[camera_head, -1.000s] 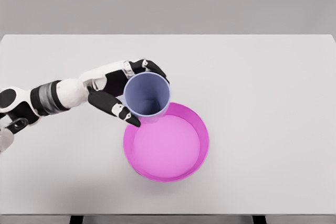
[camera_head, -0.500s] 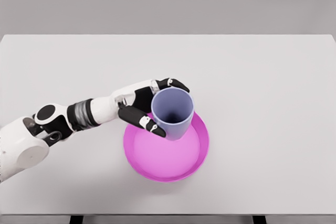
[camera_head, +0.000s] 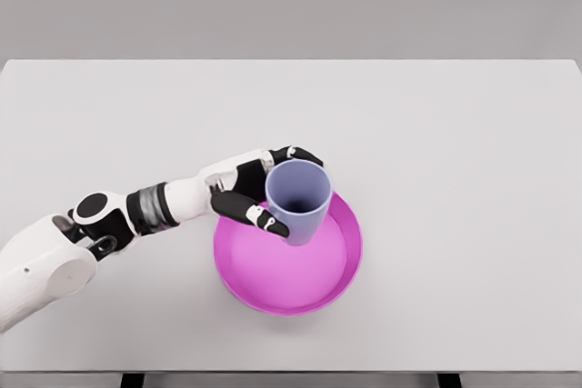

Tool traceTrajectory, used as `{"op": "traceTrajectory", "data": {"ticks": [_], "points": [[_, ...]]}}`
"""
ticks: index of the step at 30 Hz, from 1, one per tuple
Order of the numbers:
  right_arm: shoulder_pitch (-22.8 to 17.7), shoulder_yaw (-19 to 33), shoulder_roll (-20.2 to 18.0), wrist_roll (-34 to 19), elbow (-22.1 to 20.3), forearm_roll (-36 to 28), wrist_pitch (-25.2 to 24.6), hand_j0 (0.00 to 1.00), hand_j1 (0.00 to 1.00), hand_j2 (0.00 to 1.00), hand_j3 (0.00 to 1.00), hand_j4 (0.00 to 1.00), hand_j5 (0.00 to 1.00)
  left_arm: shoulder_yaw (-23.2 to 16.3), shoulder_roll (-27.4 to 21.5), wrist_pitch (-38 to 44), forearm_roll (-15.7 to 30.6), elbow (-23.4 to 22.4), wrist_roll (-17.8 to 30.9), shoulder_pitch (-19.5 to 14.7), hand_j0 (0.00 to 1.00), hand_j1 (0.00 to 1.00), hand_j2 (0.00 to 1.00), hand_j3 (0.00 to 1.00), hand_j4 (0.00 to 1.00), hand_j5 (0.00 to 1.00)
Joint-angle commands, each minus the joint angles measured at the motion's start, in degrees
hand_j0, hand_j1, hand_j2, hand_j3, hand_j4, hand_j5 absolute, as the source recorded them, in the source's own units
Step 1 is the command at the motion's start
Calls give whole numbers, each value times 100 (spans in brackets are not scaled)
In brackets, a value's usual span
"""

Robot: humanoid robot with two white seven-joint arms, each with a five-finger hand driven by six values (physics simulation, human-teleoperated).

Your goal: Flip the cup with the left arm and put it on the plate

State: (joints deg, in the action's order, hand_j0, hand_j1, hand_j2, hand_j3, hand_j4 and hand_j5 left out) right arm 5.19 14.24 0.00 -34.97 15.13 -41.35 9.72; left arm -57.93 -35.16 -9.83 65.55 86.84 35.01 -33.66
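A lavender-blue cup [camera_head: 297, 200] stands upright with its mouth up, over the far part of the magenta plate [camera_head: 338, 270]. My left hand [camera_head: 265, 189] is shut on the cup, with the thumb at its near side and the fingers around its far side. The left arm reaches in from the lower left across the table. Whether the cup's base touches the plate is hidden by the cup itself.
The white table [camera_head: 473, 152] spreads wide on all sides of the plate. Its front edge runs along the bottom of the view.
The left hand carried the cup right and toward me, from beside the plate's far-left rim to over the plate, then lowered it slightly.
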Motion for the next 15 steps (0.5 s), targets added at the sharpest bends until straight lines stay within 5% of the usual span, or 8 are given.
{"op": "traceTrajectory", "data": {"ticks": [1, 13, 15], "points": [[0, 0, 0, -3, -1, 4, 4, 100, 100, 100, 100, 100, 100, 18, -8, -1, 2, -185, -1, 0, 58, 58, 58, 58, 58, 58], [0, 0, 0, -3, -1, 4, 4, 100, 100, 100, 100, 100, 100, 71, 27, -1, 10, -176, -1, 246, 59, 59, 59, 59, 59, 59], [0, 0, 0, -3, -1, 4, 4, 100, 100, 100, 100, 100, 100, 71, 18, -1, 2, -159, -1, 255, 71, 71, 71, 71, 71, 71]]}}
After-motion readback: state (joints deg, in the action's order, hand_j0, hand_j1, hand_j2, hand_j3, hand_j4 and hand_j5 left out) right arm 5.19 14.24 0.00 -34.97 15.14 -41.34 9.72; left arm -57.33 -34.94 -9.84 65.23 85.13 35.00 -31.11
